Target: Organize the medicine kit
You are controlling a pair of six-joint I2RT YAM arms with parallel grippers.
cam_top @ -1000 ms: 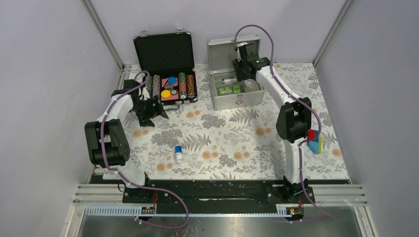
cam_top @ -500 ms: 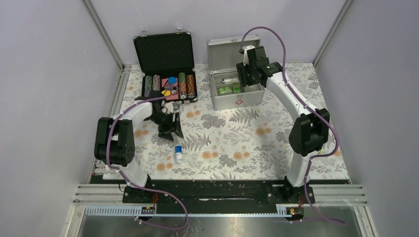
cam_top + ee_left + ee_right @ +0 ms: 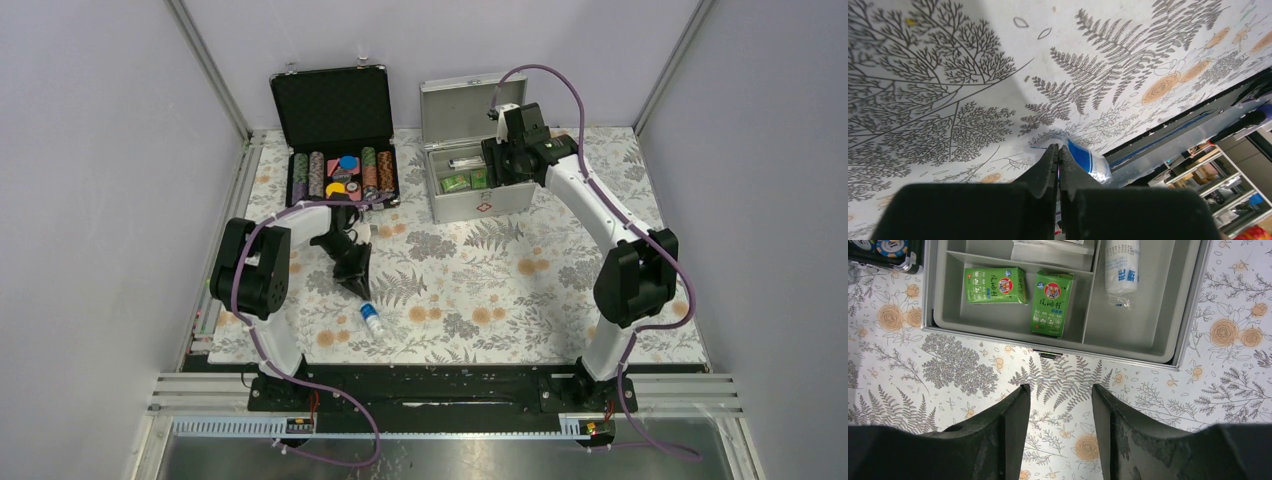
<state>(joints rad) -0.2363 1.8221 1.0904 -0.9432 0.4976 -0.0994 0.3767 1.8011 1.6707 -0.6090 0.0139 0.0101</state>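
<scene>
left end effector [image 3: 1058, 147]: clenched, its 2 fingers pressed flat together with nothing between them; low over the worktop [image 3: 460, 290] near the front-left
small bottle [image 3: 372, 318]: white with a blue label, lying on its side on the worktop just past the tips of the left end effector, slightly to one side of them; whether the tips touch it cannot be told
right end effector [image 3: 1057, 390]: released, fingers [image 3: 1009, 412] well apart and empty, hanging over the floral worktop just in front of the kit's front wall
medicine kit [image 3: 460, 208]: grey metal box at the back of the worktop, right of centre, lid standing open behind it, latch [image 3: 1050, 355] on the front wall
grey tray [image 3: 1013, 320]: sits inside the kit, split into compartments
green boxes [image 3: 995, 285]: 2, lying flat side by side in the near-left compartment
white wrapped roll [image 3: 1121, 265]: lying in the right compartment, apart from the green boxes
black case [image 3: 335, 110]: open, left of the kit, rows of coloured chips inside
</scene>
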